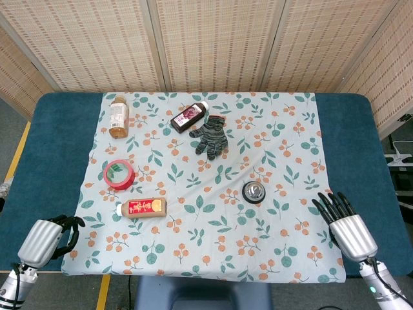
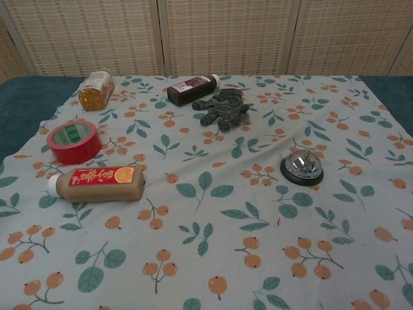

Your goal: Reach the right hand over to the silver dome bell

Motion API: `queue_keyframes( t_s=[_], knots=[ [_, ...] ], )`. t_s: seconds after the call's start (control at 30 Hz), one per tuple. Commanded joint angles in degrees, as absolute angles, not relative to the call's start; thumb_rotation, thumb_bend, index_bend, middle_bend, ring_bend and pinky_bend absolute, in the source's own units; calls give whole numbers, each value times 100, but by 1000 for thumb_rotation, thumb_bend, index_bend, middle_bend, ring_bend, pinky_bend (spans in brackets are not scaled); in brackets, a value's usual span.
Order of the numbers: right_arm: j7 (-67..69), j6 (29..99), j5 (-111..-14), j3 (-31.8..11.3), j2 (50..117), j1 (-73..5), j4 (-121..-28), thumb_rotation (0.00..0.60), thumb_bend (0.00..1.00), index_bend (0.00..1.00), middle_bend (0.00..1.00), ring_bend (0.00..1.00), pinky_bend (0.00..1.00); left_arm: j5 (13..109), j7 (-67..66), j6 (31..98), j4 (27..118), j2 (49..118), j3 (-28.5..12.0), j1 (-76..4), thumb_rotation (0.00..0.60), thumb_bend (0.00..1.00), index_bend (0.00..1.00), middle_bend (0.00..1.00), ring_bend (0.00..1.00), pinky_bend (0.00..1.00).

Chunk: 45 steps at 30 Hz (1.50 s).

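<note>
Near table edge, right robot hand (image 1: 343, 221) (fingers spread), well apart from bell (image 1: 254, 191)

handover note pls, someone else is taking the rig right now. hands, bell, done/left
Right hand: holds nothing, fingers apart, at the near right table edge, apart from the bell.
Left hand: fingers curled in, holds nothing, at the near left corner.
Silver dome bell: upright on the floral cloth, right of centre, nothing touching it.
Done: nothing visible yet.
Left: move the right hand forward and inward over the bell.
</note>
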<state>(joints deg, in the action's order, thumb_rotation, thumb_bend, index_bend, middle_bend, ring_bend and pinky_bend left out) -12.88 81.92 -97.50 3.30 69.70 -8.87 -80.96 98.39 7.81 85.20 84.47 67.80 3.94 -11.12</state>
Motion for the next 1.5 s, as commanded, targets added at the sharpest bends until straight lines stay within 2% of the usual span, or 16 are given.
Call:
queue_keyframes(
  t_s=[0.03,0.27,0.37,0.47,0.77,1.1,1.3,1.5],
  knots=[
    [-1277,8191,-9751,326,6980,-890,-8084,600,896,0,0,0,0,9824,775,8505,8450,6781,391,-1114,600,557,446,558,508,728],
    [-1135,8026,-9758,240,7231,-1059,-7824,600,901,0,0,0,0,9781,796,8536,8483,6744,368,-1093,600,557,446,558,508,727],
    [-1073,7593,-9759,147,7427,-1397,-7620,600,986,0,0,0,0,9773,826,8593,8509,6725,349,-1072,600,557,446,558,508,727],
    [-1066,7232,-9774,46,7633,-1722,-7482,600,1000,0,0,0,0,9784,850,8613,8491,6721,341,-1071,600,557,446,558,508,727],
    [-678,6387,-9637,-283,8621,-2627,-6692,600,1000,0,0,0,0,9814,940,8669,8505,6666,348,-1049,600,556,446,558,508,727],
    [-89,5365,-9187,-486,9748,-3440,-5309,600,1000,0,0,0,0,9858,995,8657,8485,6652,366,-1060,600,556,446,559,508,727],
    [210,5321,-9190,-356,10098,-3588,-4753,600,1000,0,0,0,0,9837,1036,8671,8479,6641,355,-1050,600,556,446,559,508,727],
    [316,5552,-9252,-229,10073,-3578,-4666,600,1000,0,0,0,0,9872,1022,8699,8483,6641,359,-1044,600,556,446,559,508,727]
  ],
)
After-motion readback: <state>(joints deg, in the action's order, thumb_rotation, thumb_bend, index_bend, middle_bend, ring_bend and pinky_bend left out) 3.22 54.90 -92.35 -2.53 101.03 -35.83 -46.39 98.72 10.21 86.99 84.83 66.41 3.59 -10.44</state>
